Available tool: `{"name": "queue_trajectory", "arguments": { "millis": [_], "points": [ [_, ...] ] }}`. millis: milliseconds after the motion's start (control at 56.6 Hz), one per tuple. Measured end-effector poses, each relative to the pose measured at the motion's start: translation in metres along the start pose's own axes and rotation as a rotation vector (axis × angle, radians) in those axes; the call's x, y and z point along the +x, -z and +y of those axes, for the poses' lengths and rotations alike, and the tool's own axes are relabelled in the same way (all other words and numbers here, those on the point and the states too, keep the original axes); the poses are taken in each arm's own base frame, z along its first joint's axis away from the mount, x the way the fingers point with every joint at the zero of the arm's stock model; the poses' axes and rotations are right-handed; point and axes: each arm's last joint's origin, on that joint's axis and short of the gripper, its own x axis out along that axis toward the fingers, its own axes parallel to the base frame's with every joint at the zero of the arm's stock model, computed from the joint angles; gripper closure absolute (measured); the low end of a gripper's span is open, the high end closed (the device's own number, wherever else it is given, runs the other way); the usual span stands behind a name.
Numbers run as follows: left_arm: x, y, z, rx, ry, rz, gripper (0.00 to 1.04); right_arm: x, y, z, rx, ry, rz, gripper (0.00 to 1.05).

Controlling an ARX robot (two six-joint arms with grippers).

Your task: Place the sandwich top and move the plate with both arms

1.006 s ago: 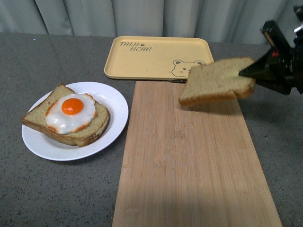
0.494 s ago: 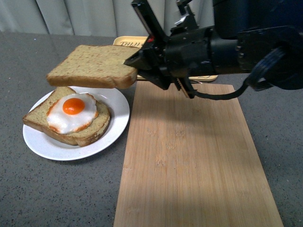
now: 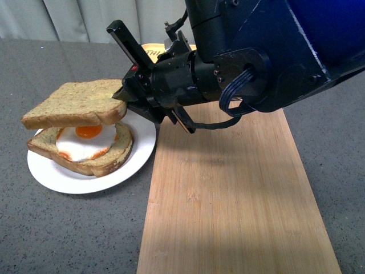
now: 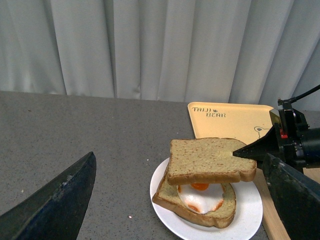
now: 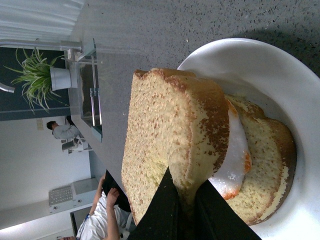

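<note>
Over plate [image 3: 63, 180], two slices [image 3: 74, 105], maybe touching.

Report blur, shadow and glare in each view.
Front view: evenly lit, the right arm throws a soft shadow on the cutting board. Left wrist view: the left gripper's fingers are dark and blurred, the sandwich top sharp. Right wrist view: turned sideways, no harsh glare on the plate.
</note>
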Motion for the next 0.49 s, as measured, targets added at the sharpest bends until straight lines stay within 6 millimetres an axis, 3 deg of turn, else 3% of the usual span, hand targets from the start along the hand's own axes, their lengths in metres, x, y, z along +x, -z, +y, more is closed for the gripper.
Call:
{"name": "queue_trajectory", "arguments": {
  "millis": [247, 388, 494],
  "points": [
    [0.000, 0.000, 0.000, 0.000, 0.000, 0.000, 0.07, 0.014, 0.006, 0.001, -0.002, 0.025, 0.049, 1.01],
    [0.000, 0.000, 0.000, 0.000, 0.000, 0.000, 0.07, 0.012, 0.009, -0.002, -0.001, 0.030, 0.047, 0.79],
    [0.000, 0.000, 0.000, 0.000, 0.000, 0.000, 0.07, -0.002, 0.008, -0.004, -0.008, 0.050, -0.005, 0.59]
  ]
}}
